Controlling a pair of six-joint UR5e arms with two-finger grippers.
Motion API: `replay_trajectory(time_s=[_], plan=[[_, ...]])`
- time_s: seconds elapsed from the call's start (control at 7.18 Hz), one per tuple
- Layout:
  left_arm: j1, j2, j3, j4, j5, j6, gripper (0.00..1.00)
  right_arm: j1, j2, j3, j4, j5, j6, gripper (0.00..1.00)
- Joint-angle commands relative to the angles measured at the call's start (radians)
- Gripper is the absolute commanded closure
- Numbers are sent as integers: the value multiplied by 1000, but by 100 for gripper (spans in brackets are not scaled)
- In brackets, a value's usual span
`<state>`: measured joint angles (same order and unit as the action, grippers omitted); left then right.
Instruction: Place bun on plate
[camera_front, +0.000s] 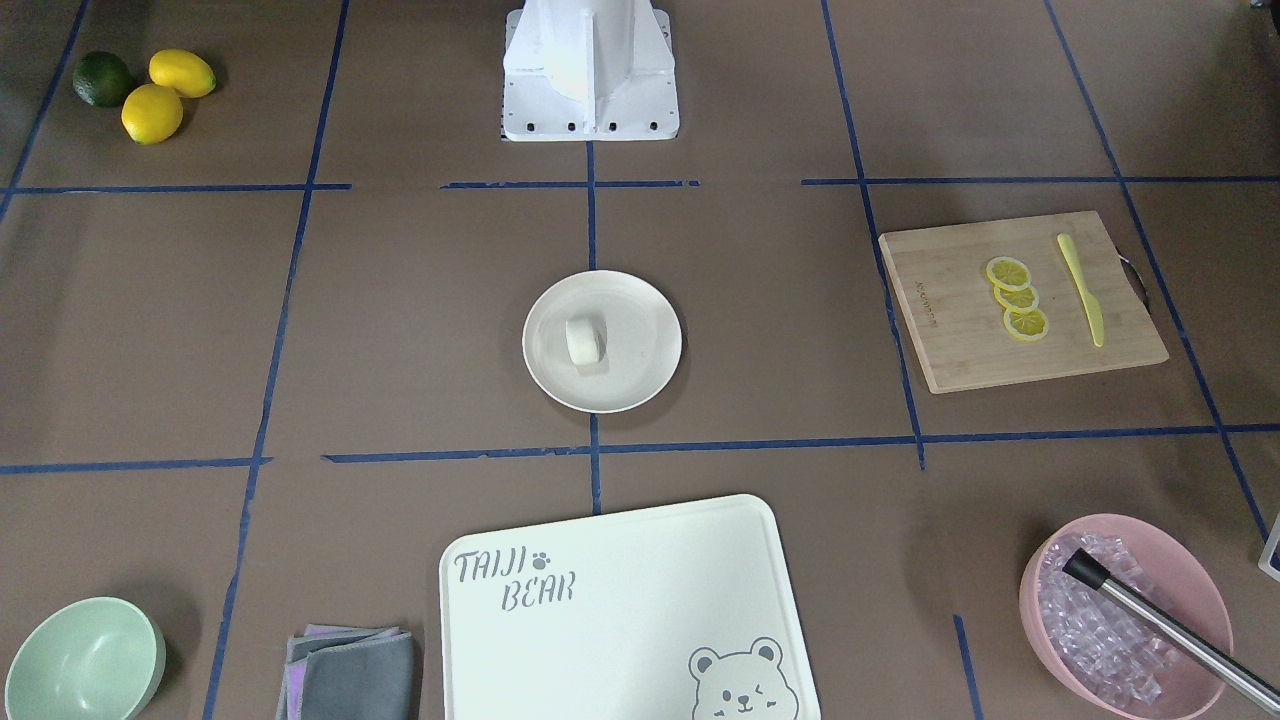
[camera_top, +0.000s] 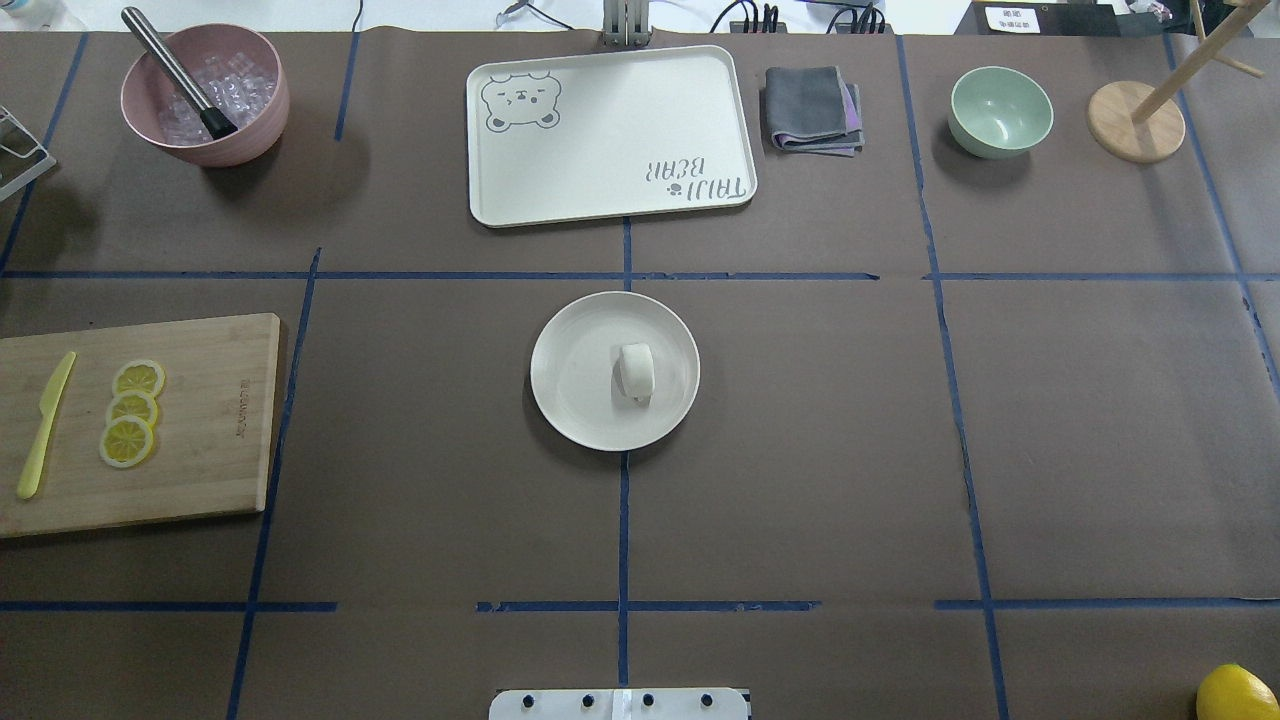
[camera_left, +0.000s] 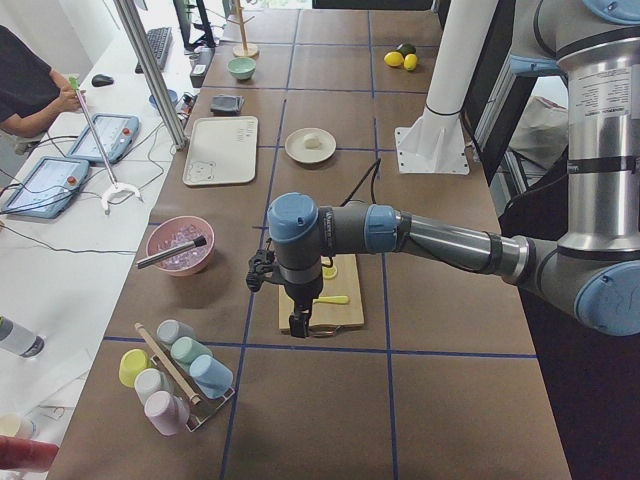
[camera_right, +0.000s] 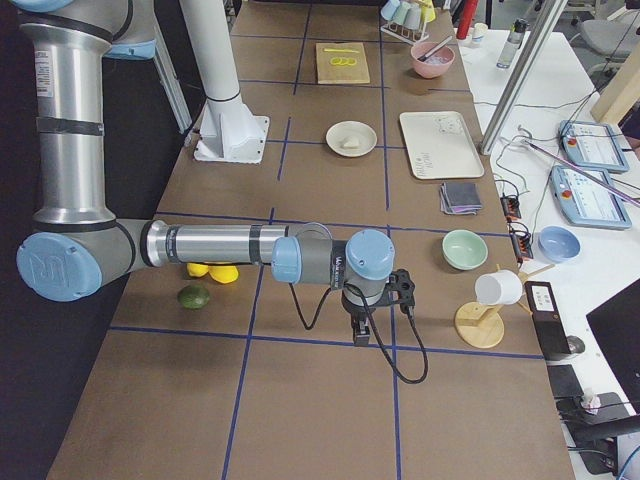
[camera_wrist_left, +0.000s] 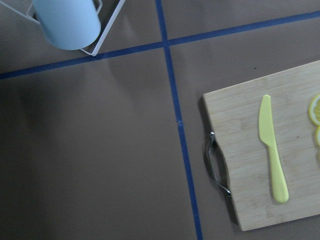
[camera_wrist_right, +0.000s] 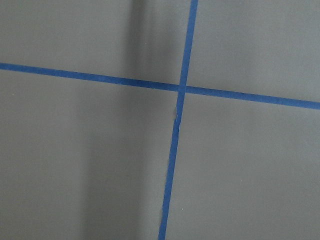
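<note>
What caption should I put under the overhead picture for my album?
A white bun lies on the plate mid-table, with lemon slices on a board off to one side.

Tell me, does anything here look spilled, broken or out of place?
Nothing stands out. The bun rests on the plate, and the lemon slices lie in a row on the cutting board beside the knife.

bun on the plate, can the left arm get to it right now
Probably yes: the bun sits uncovered on the plate, and only the cutting board with the knife and lemon slices lies between it and the left claw.
</note>
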<state>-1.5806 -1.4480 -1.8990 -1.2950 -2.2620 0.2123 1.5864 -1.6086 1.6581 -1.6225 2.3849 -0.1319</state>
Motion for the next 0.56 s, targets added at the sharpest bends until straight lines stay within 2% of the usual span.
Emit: replay_trajectory(time_s=[0.0,0.14,0.42], plan=[[-1,0,46,-4,-43,1,0,6,7,2,0,0,0,0],[-1,0,51,-6,-72,-1,0,9,7,3,0,2,0,0],[1,-20,58,-3,-70,-4,0,11,4,6,1,-1,0,0]])
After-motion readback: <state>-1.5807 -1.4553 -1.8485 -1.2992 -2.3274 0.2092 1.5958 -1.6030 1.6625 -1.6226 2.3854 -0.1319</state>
